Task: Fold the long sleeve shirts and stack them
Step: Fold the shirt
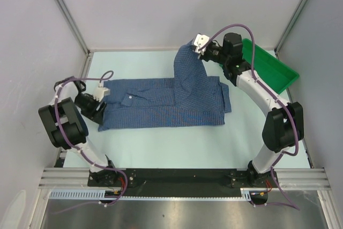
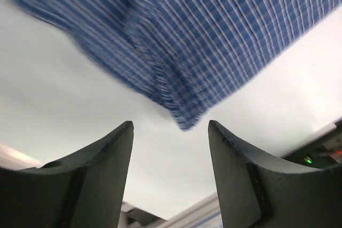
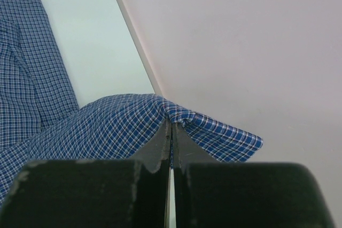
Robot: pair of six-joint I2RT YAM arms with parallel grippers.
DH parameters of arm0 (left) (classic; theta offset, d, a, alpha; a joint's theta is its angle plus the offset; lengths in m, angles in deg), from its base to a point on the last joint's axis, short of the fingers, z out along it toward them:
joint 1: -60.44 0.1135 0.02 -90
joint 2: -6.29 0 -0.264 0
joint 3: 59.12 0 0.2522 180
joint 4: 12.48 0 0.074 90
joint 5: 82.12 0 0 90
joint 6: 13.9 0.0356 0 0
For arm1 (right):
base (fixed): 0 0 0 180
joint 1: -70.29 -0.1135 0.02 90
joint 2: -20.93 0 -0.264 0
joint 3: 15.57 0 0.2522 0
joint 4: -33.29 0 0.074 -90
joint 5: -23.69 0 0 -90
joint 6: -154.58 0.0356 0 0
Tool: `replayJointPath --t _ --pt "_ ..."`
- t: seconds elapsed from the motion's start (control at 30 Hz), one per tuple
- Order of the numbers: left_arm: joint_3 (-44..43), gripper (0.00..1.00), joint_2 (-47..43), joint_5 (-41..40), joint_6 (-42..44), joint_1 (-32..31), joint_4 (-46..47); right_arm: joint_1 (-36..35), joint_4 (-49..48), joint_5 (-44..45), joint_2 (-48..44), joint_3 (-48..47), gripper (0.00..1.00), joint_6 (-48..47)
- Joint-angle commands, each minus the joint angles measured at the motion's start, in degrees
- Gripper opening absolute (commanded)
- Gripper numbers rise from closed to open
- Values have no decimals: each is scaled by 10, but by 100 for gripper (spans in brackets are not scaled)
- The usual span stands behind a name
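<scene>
Blue checked cloth long sleeve shirt [image 1: 155,110] lies on the pale table [image 1: 161,148], long axis 9 to 3 o'clock. Right gripper [image 3: 171,124] pinches its sleeve, held up at 1 o'clock; left gripper [image 2: 170,126], fingers spread, faces the 9 o'clock end.

Count: 1 long sleeve shirt [image 1: 155,108], blue check
1 green tray [image 1: 273,71]
1 table [image 1: 161,143]
2 arms: left arm [image 1: 61,124], right arm [image 1: 257,92]
2 grippers: left gripper [image 2: 170,126], right gripper [image 3: 171,126], 2 fingers [image 2: 107,174] each, 4 total
2 purple cables [image 1: 236,25], one per arm
3 wall panels [image 1: 177,4]
1 black base rail [image 1: 177,178]
</scene>
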Motion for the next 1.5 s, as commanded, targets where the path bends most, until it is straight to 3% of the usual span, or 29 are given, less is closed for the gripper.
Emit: replayJointPath --t 0.0,0.43,0.57,0.6,0.67,0.73,1.4,1.47 --pt "-82 64 2 44 -8 -26 18 -10 -10 -11 -31 1 0 -14" --pt "-85 63 81 -12 -14 -91 88 -10 8 -7 -46 13 0 -24" --pt "-80 46 89 -21 -10 -96 86 -10 6 -7 -45 17 0 -23" --pt "-83 30 89 -19 -13 -96 84 -10 5 -7 -44 18 0 -24" --pt "-97 11 79 -10 -18 -95 66 -11 -1 -5 -42 19 0 -26" --pt "-105 0 64 -10 -21 -95 62 -11 -11 -3 -39 17 0 -27" --pt "-168 0 75 -24 -37 -98 54 -15 -64 16 8 -9 0 -19" --pt "-160 22 74 -22 -50 -98 68 -17 -69 22 14 -12 0 -18"
